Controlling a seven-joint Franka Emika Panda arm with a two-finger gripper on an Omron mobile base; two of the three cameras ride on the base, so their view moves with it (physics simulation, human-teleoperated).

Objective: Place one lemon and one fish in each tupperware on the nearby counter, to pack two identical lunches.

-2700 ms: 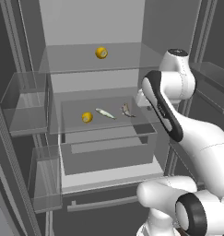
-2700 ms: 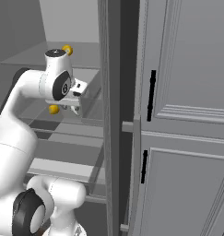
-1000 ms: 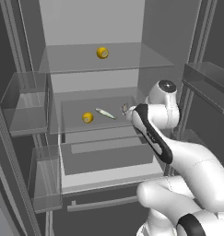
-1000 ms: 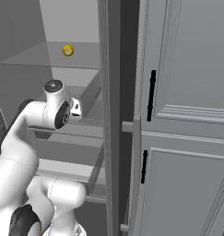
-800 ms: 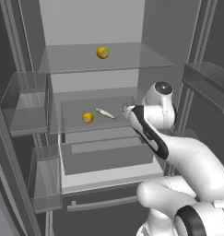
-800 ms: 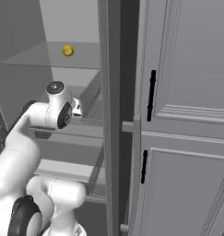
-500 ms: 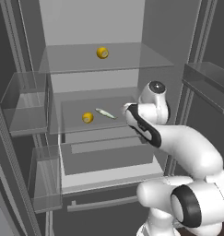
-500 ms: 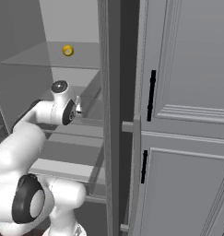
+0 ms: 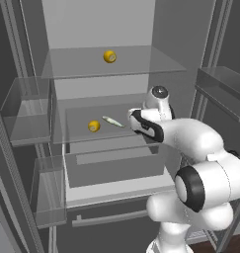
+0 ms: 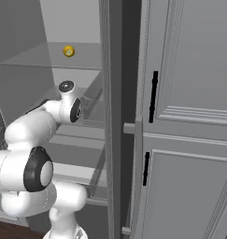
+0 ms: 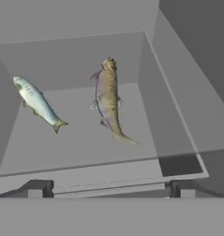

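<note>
now the end effector [image 11: 110,188] hangs spread wide before the brown fish [image 11: 109,98], silvery fish [image 11: 37,102] beside it on the shelf [image 11: 85,143].

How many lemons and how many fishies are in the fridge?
Lemons: 2, one on the upper shelf and one on the lower shelf.
Fish: 2, a pale silvery one and a grey-brown one, lying side by side.
Total: 4
</note>
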